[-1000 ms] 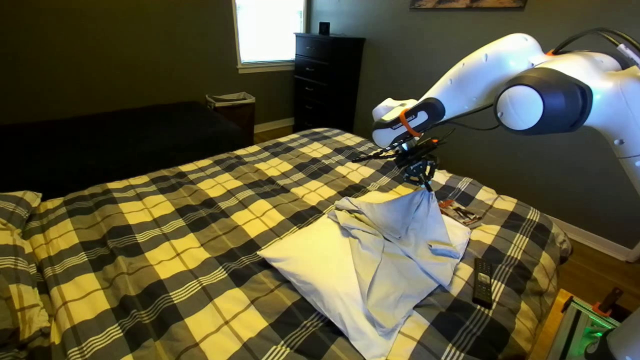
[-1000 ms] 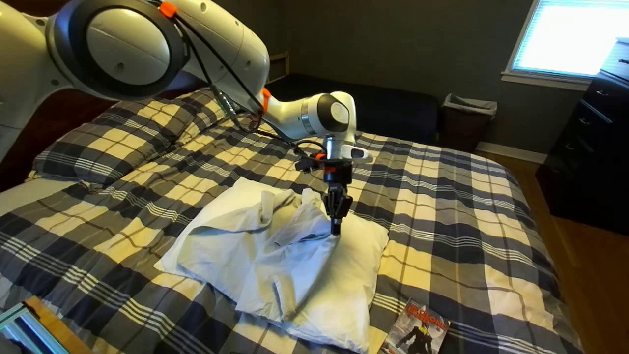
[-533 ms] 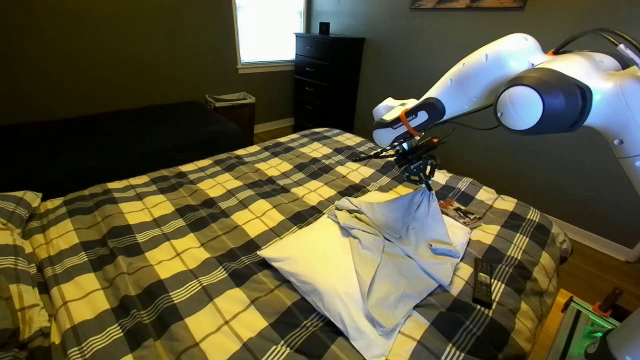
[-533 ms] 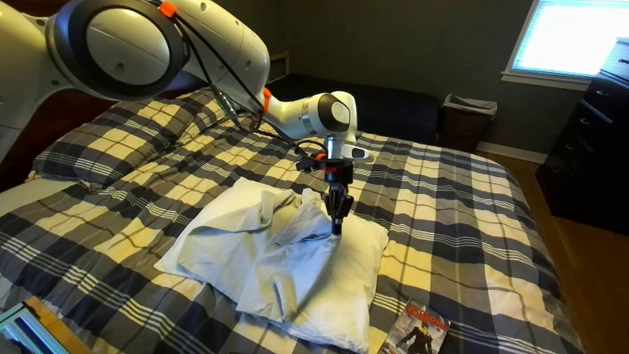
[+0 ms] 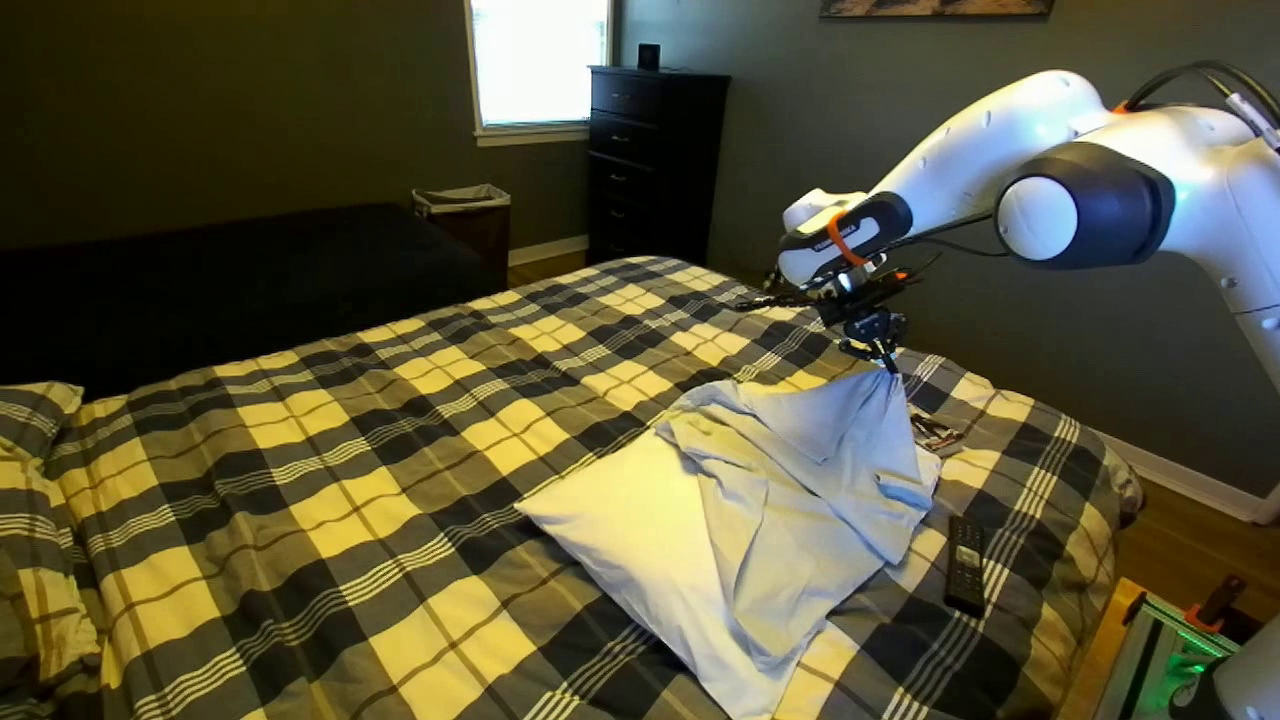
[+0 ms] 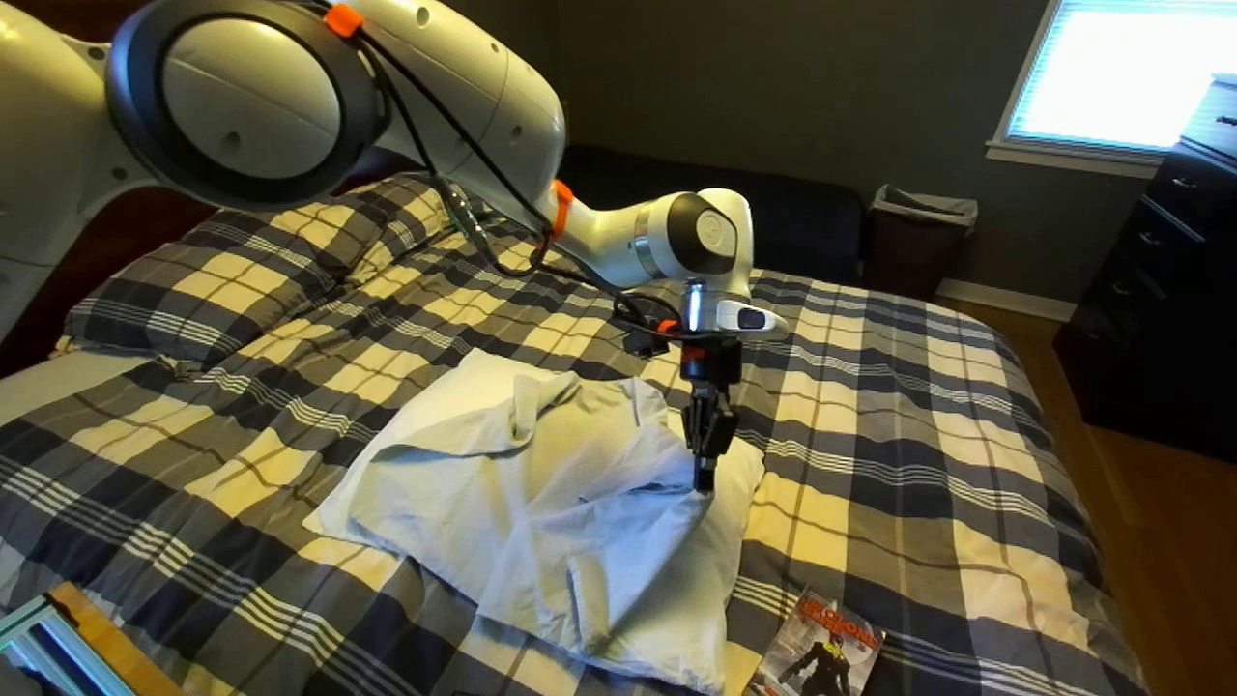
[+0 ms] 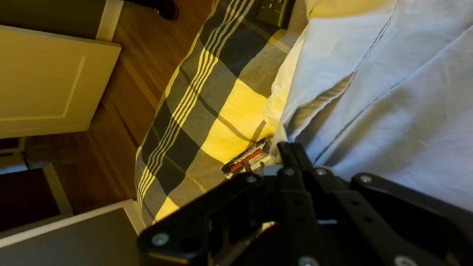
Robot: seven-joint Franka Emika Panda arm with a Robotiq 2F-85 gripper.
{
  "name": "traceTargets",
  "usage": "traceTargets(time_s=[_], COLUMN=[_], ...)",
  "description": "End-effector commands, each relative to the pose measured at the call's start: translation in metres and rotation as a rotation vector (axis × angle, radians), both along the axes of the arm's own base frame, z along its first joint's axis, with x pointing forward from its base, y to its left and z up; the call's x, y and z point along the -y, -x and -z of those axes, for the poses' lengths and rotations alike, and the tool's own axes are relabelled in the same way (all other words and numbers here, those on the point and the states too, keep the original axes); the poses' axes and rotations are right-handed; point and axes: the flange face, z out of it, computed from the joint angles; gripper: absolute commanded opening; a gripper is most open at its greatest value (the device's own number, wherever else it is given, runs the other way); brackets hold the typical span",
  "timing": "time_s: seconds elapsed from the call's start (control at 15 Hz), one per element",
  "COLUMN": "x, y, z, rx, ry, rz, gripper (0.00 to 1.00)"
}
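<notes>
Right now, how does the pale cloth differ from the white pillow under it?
The pale cloth is thin and creased; the white pillow is plump and smoother. The jaws hold the pale cloth up in a peak, while the white pillow lies on the plaid bedding. Both are light-coloured and unpatterned.

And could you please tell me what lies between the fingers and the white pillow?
The pale cloth: pinched in the fingers, it slopes down over the white pillow, as both exterior views show.

Below the black gripper, the cloth is pale blue-grey, the pillow farther down is white, and the bedcover, lowest beneath it, has checks of yellow, navy and grey with white stripes.
</notes>
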Motion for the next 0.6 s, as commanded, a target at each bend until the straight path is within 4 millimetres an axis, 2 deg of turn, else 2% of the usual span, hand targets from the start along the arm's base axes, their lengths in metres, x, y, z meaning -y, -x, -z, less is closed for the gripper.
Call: traceTargets(time_s=[0.0, 0.2, 0.53], x=[0.02, 0.028, 0.044], y=[-0.002, -0.006, -0.005], z=[0.0, -0.001, 0.008], rx=[0.051, 0.079, 0.078], ry=[0.048, 0.1, 0.145], rz=[0.059, 0.05, 0.103], gripper=[0.0, 0.0, 0.0])
